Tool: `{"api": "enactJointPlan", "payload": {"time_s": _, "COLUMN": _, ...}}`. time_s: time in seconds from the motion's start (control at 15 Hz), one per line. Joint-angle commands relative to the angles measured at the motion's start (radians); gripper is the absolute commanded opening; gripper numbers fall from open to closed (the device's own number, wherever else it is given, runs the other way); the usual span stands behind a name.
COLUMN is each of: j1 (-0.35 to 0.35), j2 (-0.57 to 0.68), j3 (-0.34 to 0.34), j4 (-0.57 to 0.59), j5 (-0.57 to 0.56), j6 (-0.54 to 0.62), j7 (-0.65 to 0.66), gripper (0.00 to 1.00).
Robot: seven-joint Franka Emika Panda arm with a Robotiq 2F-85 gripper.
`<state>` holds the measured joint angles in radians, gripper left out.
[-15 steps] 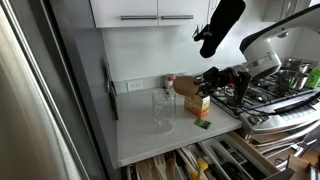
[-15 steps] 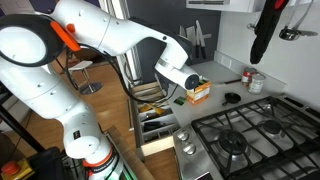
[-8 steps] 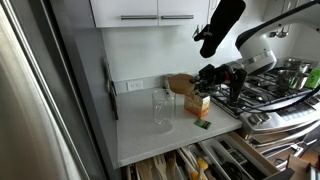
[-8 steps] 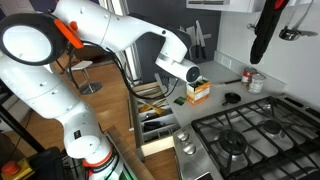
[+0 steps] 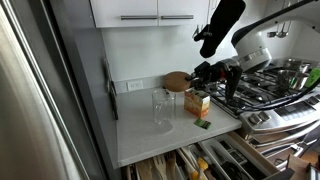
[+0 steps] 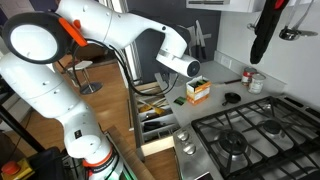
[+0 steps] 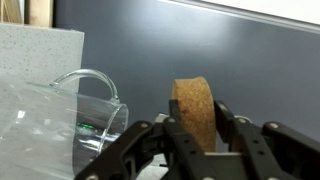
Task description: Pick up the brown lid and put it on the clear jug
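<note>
My gripper (image 7: 194,118) is shut on the brown lid (image 7: 191,108), a round cork disc held on edge between the fingers. In an exterior view the lid (image 5: 178,81) hangs in the air above the orange carton, up and to the right of the clear jug (image 5: 162,108), which stands upright on the white counter. In the wrist view the jug (image 7: 88,112) lies low at the left, its open rim showing, apart from the lid. In an exterior view the gripper (image 6: 194,69) is above the carton.
The orange-yellow carton (image 5: 197,102) (image 6: 198,92) stands just right of the jug. A green card (image 5: 202,124) lies on the white counter (image 5: 150,140). A gas stove (image 6: 250,140) with pots is to the side. Drawers (image 5: 210,160) are open below. Cabinets (image 5: 150,12) hang overhead.
My gripper has lifted the brown lid, already held, a little higher and carried it slightly toward the jug. The jug and carton have not moved.
</note>
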<state>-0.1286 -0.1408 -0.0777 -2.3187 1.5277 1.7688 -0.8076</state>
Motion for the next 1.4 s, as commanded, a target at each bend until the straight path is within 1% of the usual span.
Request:
{"api": "enactJointPlan", "payload": {"time_s": 0.0, "j1": 0.023, "j2": 0.054, "j3": 0.017, "j4": 0.075, "j5": -0.022, "j6": 0.035, "j7": 0.070, "gripper": 0.13}}
{"api": "enactJointPlan", "payload": {"time_s": 0.2, "j1": 0.035, "j2": 0.090, "j3": 0.026, "j4": 0.123, "j5": -0.052, "j6": 0.052, "j7": 0.126, "gripper": 0.13}}
{"api": "enactJointPlan", "payload": {"time_s": 0.53, "j1": 0.051, "j2": 0.140, "j3": 0.028, "j4": 0.208, "j5": -0.156, "j6": 0.105, "j7": 0.210, "gripper": 0.13}}
{"api": "enactJointPlan", "payload": {"time_s": 0.87, "j1": 0.064, "j2": 0.185, "j3": 0.032, "j4": 0.283, "j5": -0.243, "j6": 0.137, "j7": 0.263, "gripper": 0.13}}
{"api": "enactJointPlan", "payload": {"time_s": 1.13, "j1": 0.078, "j2": 0.221, "j3": 0.036, "j4": 0.332, "j5": -0.274, "j6": 0.165, "j7": 0.310, "gripper": 0.13}}
{"api": "enactJointPlan", "payload": {"time_s": 1.33, "j1": 0.086, "j2": 0.241, "j3": 0.039, "j4": 0.360, "j5": -0.285, "j6": 0.210, "j7": 0.353, "gripper": 0.13}}
